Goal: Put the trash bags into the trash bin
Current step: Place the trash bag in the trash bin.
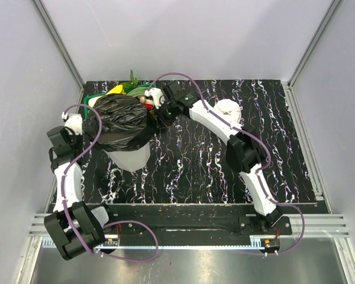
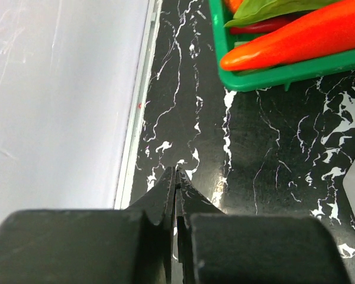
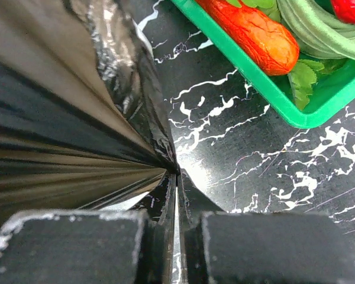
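Right hand [image 3: 177,174] pinching trash bag [image 1: 118,121] atop bin [image 1: 130,158], green basket [image 3: 284,100] beside, left hand [image 2: 176,171] pressed together

The trash bag [image 1: 115,121] hides the rim of the trash bin [image 1: 130,158] and most of the green basket [image 1: 139,89].

Black white-veined tabletop [image 1: 195,171] between pale grey walls [image 1: 195,35]
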